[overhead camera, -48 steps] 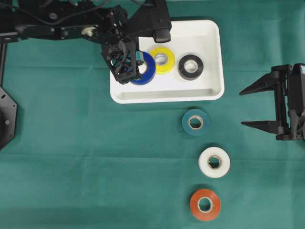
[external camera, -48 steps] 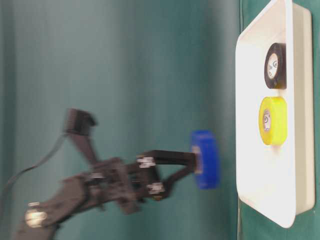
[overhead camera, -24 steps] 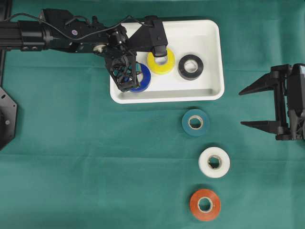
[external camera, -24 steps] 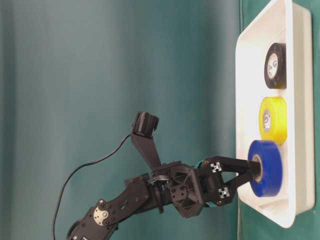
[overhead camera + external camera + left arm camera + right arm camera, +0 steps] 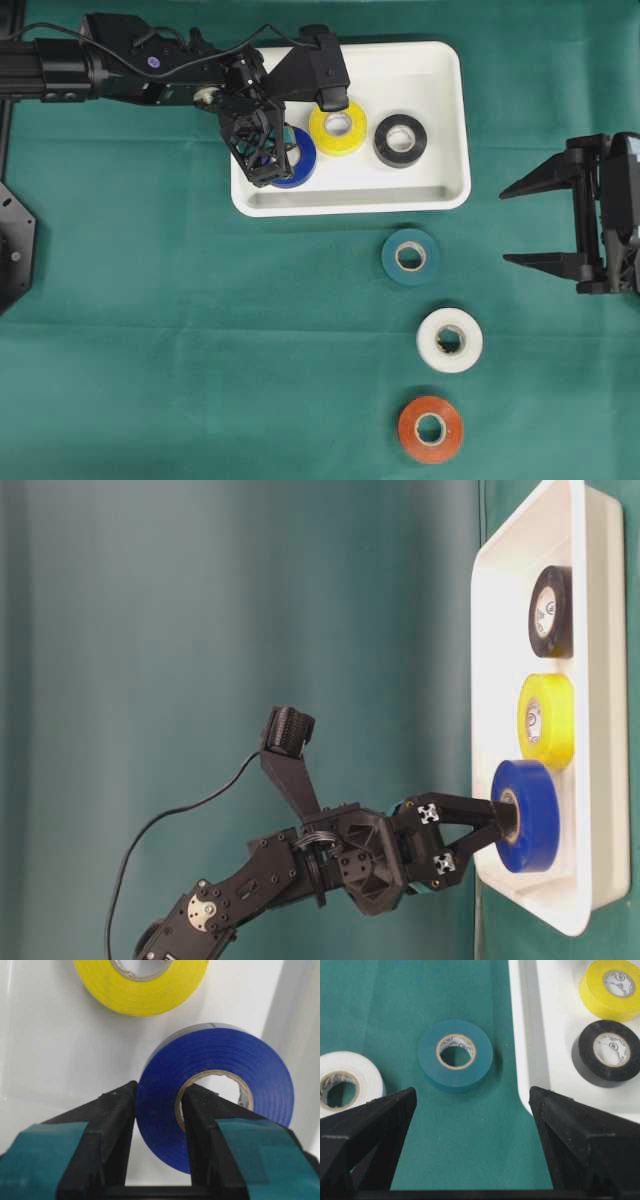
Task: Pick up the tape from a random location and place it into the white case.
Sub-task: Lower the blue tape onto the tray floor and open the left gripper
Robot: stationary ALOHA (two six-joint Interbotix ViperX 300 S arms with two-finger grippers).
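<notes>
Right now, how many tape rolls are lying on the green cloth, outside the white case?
3. The teal roll lies just below the white case, the white roll lower, and the orange roll lowest. None seems hidden.

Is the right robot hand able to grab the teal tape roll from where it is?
Probably yes. The right gripper is open and faces the teal tape roll, with only bare green cloth between them.

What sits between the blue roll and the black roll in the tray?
The yellow roll, seen overhead: it lies between the blue roll and the black roll inside the white tray.
</notes>
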